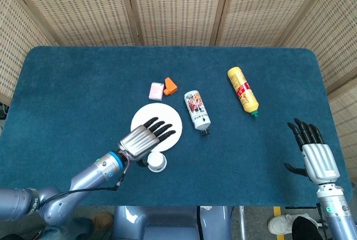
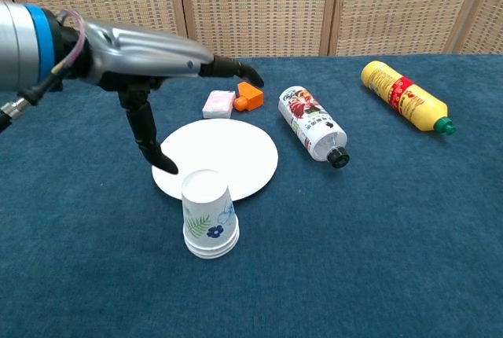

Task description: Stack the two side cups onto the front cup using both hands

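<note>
White paper cups with leaf and flower prints stand upside down as one nested stack on the blue table, just in front of the white plate; from above the stack shows as a round white base. My left hand hovers above and behind the stack with fingers spread, holding nothing; in the head view my left hand lies over the plate's near edge. My right hand is at the table's right front edge, fingers apart and empty, and is absent from the chest view.
A white plate lies behind the stack. A pink block and an orange block sit behind the plate. A white printed bottle and a yellow bottle lie on their sides to the right.
</note>
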